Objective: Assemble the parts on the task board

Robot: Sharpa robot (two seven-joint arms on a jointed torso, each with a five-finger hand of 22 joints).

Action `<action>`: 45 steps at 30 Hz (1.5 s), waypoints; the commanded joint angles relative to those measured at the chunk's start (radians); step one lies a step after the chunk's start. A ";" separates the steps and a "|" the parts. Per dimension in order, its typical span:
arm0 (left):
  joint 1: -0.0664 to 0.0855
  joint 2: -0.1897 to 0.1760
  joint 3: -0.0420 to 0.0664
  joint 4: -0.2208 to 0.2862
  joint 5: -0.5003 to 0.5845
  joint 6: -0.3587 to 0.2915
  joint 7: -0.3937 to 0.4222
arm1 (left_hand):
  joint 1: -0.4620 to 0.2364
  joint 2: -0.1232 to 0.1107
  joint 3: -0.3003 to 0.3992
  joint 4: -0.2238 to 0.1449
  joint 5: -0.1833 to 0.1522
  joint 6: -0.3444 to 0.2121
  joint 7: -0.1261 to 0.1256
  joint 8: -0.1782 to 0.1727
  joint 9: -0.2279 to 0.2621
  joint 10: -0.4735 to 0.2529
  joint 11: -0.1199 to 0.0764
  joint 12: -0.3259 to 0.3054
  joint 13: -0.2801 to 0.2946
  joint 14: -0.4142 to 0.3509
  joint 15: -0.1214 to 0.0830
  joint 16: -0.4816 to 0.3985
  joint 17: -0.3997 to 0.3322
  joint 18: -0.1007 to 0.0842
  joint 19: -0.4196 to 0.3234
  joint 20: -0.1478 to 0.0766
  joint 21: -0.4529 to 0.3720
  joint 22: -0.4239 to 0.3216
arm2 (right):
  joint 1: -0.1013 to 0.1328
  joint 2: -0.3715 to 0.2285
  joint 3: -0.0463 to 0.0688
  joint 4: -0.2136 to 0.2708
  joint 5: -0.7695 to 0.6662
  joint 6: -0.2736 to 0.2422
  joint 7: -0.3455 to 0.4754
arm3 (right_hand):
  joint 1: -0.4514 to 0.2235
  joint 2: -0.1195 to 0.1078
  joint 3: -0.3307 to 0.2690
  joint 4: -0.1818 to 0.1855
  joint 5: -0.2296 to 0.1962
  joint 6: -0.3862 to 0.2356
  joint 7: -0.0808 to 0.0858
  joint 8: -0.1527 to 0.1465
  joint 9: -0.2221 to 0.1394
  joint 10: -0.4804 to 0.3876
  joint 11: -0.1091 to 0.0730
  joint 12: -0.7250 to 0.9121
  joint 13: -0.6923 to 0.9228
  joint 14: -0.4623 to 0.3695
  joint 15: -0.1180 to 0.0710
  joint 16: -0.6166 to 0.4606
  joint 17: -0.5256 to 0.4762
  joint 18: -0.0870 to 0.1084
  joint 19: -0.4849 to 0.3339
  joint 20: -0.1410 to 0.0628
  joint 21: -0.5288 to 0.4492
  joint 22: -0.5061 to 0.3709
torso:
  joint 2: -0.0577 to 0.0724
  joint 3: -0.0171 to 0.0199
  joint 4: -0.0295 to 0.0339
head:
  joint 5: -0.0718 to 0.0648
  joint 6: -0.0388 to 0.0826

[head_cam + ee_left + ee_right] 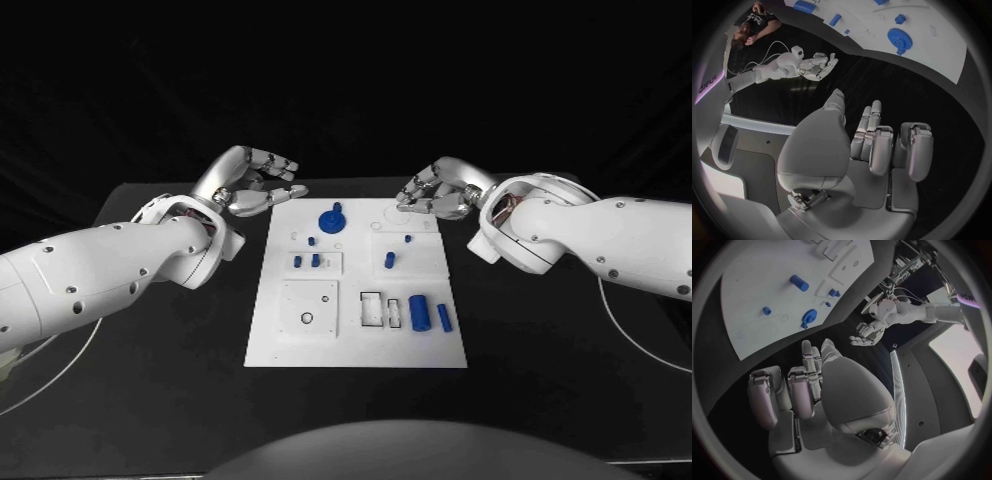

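The white task board [361,340] lies in the middle of the black table. A blue gear [332,219] sits at its far end, and short blue pegs [299,261] stand in the middle blocks. A thick blue cylinder [420,312] and a thinner blue piece [444,318] lie near the right edge. My left hand [257,183] hovers beyond the board's far left corner, fingers loosely bent and apart, holding nothing. My right hand [440,190] hovers at the far right corner in the same way. The left wrist view shows the left hand [873,145] empty, with the gear [898,37] beyond it. The right hand [811,385] is empty too.
Two round holes open in the square plate at the board's near left. Two rectangular slots [372,307] open beside the cylinder. Bare black table [159,400] surrounds the board on all sides.
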 commanded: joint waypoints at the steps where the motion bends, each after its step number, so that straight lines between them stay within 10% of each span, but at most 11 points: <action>1: -0.005 -0.005 0.000 0.025 0.134 -0.080 0.083 | 0.001 0.016 -0.011 0.000 0.006 0.009 -0.003 -0.007 -0.001 0.008 -0.001 -0.004 -0.001 0.084 -0.010 0.011 0.207 -0.007 0.105 -0.008 0.002 0.263 | -0.002 0.003 0.000 -0.009 -0.299 0.031 -0.063 | 0.010 -0.011 0.005 -0.002 -0.004 0.004 -0.023 -0.018 -0.006 0.028 0.004 -0.033 -0.050 0.104 0.007 0.004 0.263 -0.007 0.105 0.007 0.005 0.263 | 0.001 0.0002 -0.0001 | -0.016 0.005; 12: -0.013 -0.023 0.001 0.073 0.176 -0.101 0.110 | 0.003 0.031 -0.023 -0.001 0.016 0.015 -0.004 -0.007 -0.001 0.010 -0.002 -0.007 -0.001 0.090 -0.010 0.018 0.220 -0.007 0.105 -0.009 0.002 0.263 | -0.034 0.041 0.000 -0.057 -0.544 0.117 -0.161 | 0.029 -0.038 0.009 -0.011 -0.010 0.063 -0.050 -0.030 -0.007 0.078 0.004 -0.096 -0.139 0.104 0.006 0.004 0.263 -0.007 0.105 0.008 0.005 0.263 | 0.001 0.0014 -0.0017 | -0.021 0.004; 45: -0.014 -0.029 0.000 0.068 0.179 -0.094 0.099 | 0.036 0.059 -0.041 -0.002 0.035 0.020 -0.001 -0.011 -0.002 -0.021 0.003 -0.025 -0.004 0.076 -0.007 -0.001 0.181 -0.007 0.105 -0.007 0.002 0.263 | -0.068 0.124 0.000 -0.131 -0.612 0.272 -0.236 | 0.041 -0.052 0.011 -0.032 -0.010 0.072 -0.015 -0.079 -0.013 0.036 -0.013 -0.179 -0.211 0.104 -0.015 0.004 0.263 -0.007 0.105 -0.006 0.005 0.263 | -0.001 0.0011 -0.0010 | -0.013 -0.007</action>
